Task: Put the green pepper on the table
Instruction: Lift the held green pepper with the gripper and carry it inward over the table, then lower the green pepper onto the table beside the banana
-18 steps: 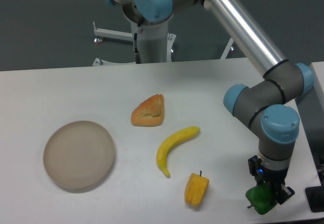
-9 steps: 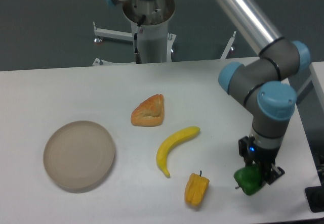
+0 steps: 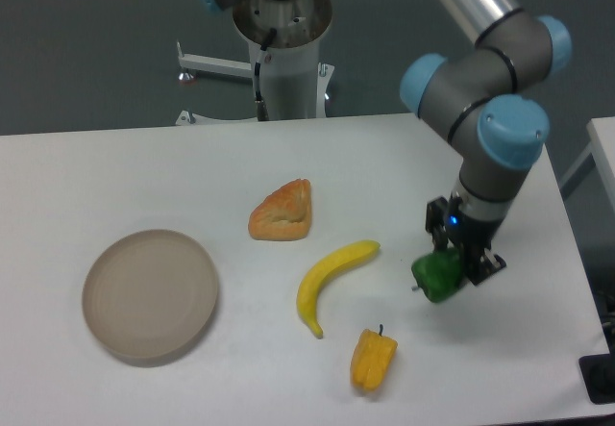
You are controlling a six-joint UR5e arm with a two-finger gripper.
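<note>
1. While the arm is reaching down from the upper right, the gripper (image 3: pixel 454 264) is pointing at the table (image 3: pixel 144 171) on its right-hand side as the camera sees it.
2. Its jaws are closed around the green pepper (image 3: pixel 437 277), gripping it from above, with the pepper's glossy body showing below and to the left of the fingers.
3. The pepper is hanging well above the tabletop.
4. Lying just to the left of the pepper, the banana (image 3: pixel 330 281) is curving from upper right to lower left, apart from the pepper.
5. Sitting nearer the front edge, the yellow pepper (image 3: pixel 373 359) is resting below the banana's lower end and to the lower left of the green pepper, not touching either.
6. Resting above the banana, toward the middle of the table, the croissant (image 3: pixel 282 212) is lying on its own.
7. Sitting well apart on the left side, the round beige plate (image 3: pixel 149 294) is lying flat on the white surface.
8. Standing behind the far edge of the table, the robot's base column (image 3: pixel 286 61) is rising at the top centre.
</note>
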